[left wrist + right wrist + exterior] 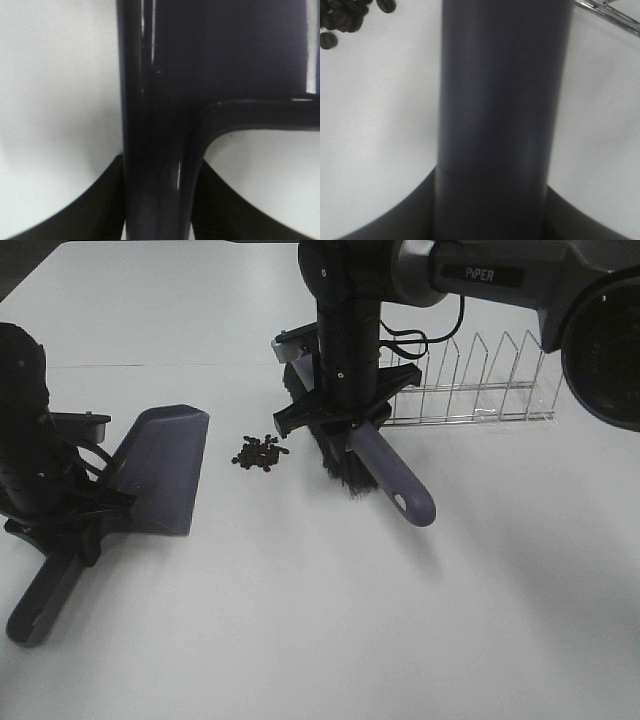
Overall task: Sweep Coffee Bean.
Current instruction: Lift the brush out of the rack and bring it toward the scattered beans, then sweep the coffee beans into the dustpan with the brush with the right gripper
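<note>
L hand (78, 532) low, tight on dustpan (165, 465); R hand (345, 418) vertical on brush (390, 480).

You can read one marking: "PiPER", in white letters with a lower-case i, printed along the dark grey link of the right arm (495, 275), in the upper right of the high view. Neither wrist view gives you any legible text.
</note>
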You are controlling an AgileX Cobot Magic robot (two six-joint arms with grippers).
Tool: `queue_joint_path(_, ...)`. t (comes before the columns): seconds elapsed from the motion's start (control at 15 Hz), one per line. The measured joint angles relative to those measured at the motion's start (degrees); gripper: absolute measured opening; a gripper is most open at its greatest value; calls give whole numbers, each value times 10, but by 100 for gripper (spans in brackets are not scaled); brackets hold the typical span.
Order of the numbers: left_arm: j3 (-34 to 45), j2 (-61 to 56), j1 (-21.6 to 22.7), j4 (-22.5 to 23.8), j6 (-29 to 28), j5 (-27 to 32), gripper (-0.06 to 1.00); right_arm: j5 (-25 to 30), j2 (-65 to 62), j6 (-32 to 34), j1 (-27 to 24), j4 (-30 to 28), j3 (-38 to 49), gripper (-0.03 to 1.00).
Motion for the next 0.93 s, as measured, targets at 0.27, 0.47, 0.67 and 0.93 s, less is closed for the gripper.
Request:
queue_joint_path(0.27,-5,3,0,0,7,-3,31,-3,8,1,1,8,-6,32)
queue_joint_path(0.47,-49,26,0,0,10,17,31,-5,15,14,5,-12,-7,32)
queue_joint_path(0.67,-68,38,0,1,10,36,31,-5,15,16,5,-34,-7,32)
queue_joint_path(0.93,-69,38,0,1,12,38,31,-5,16,23,10,-27,-7,32)
